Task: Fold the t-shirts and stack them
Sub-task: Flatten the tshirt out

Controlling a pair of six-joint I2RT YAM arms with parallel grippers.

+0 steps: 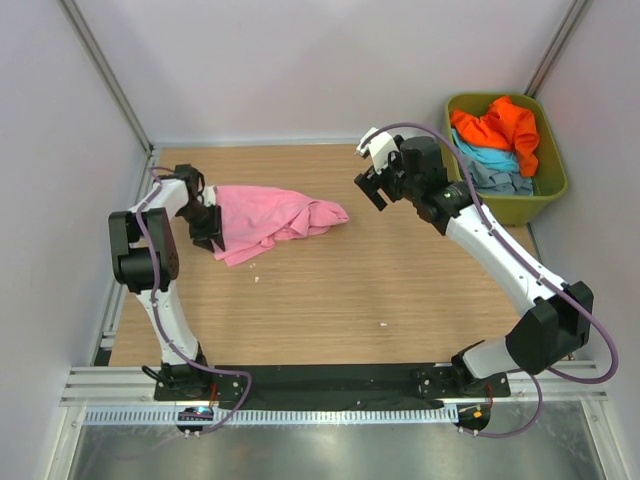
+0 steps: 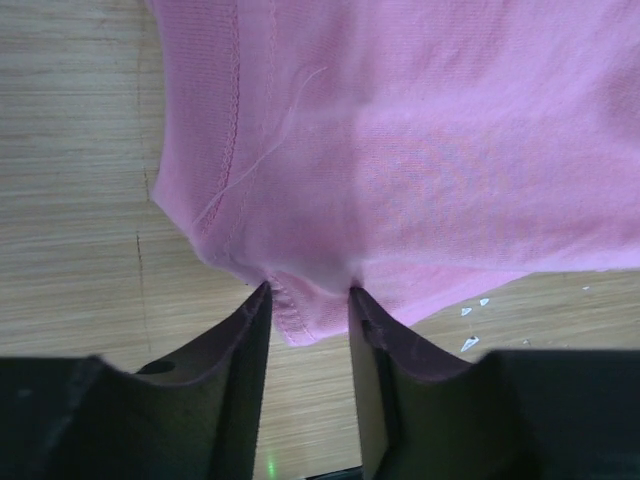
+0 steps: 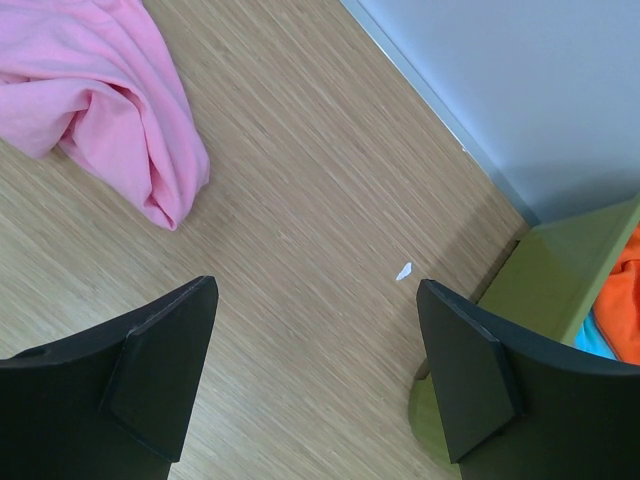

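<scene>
wooden bench (image 1: 350, 290) with one crumpled pink short-sleeved fabric t-shirt (image 1: 275, 218) lying loose in its left half, nearer the far edge than the near edge, unfolded and bunched up. one end of it reached toward the bench middle and the other end sat near the left edge.

left gripper (image 1: 208, 232) was down at the shirt's left end. in the left wrist view its two dark fingers (image 2: 245, 350) stood partly apart with a stitched hem of the pink cloth lying between the tips. cloth touched both inner faces, but could not tell if they were actually pinching it or just straddling it. the rest of the shirt spread out flat on the wood beyond the tips. a few small white scraps (image 2: 467, 312) lay on the wood just beside the hem.

right gripper (image 1: 372, 190) hung above the bench toward the far edge, right of the pink shirt and apart from it. its jaws were spread wide with nothing between them, only bare wood below.

olive-green plastic tub (image 1: 555, 190) sat at the far right corner of the bench, just beside the right arm's wrist. inside it were an orange t-shirt (image 1: 500, 125) on top, a light blue t-shirt (image 1: 490, 158) under it, and a grey-blue t-shirt (image 1: 500, 182) toward the near side, all heaped unfolded.
</scene>
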